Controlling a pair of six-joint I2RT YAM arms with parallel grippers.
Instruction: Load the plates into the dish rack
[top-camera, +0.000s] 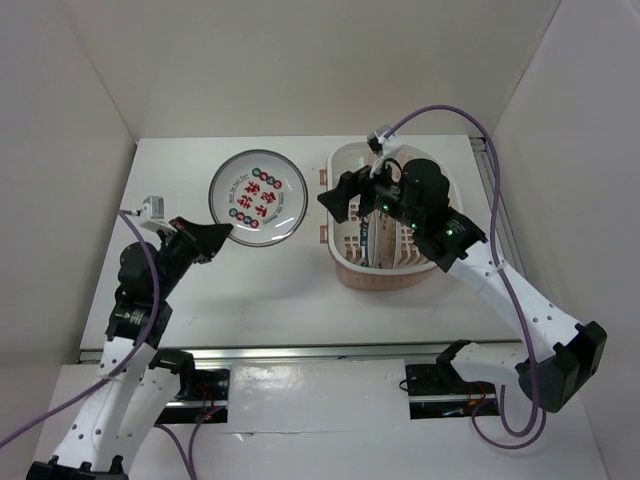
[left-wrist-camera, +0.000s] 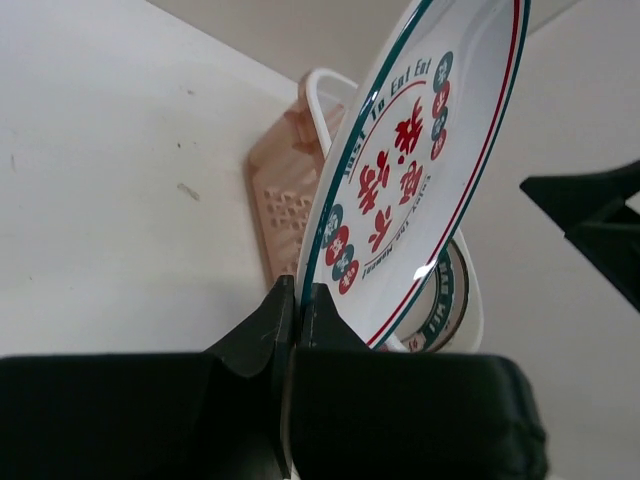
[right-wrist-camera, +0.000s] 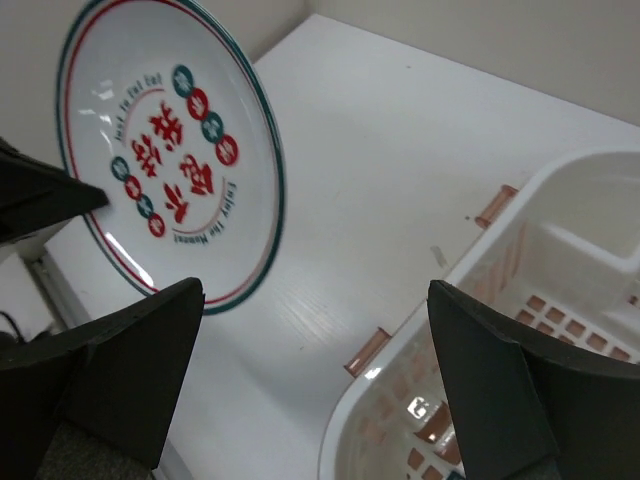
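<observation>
- While your left hand (top-camera: 222, 236) is pinched shut on the rim of the characters plate (top-camera: 258, 198), that plate sits left of the dish rack (top-camera: 350, 268) and apart from it.
- Left wrist view: the fingers (left-wrist-camera: 262, 330) meet on the plate's lower edge with the thin rim clamped between them. The plate is tilted steeply, and its printed face shows red and green characters.
- The plate looks raised off the table (top-camera: 250, 290), carried only at the rim. In the top view a soft shadow lies along its near edge.
- Your right hand (top-camera: 340, 197) is spread as wide as it goes and has hold of nothing. It hangs over the left wall of the rack.
- Right wrist view: its two fingers (right-wrist-camera: 120, 370) stand far apart. The characters plate is upper left, the rack's white rim and slotted bottom are lower right, and bare table lies between them.
- A green-rimmed plate (left-wrist-camera: 447, 295) stands on edge inside the rack, seen just behind the held plate in the left wrist view.
- Top view: upright plates show in the rack under your right arm. The arm covers part of them, so you cannot tell how many.
- The rack is pink and white and rests on the table right of centre, with its near end clear of the arm.
</observation>
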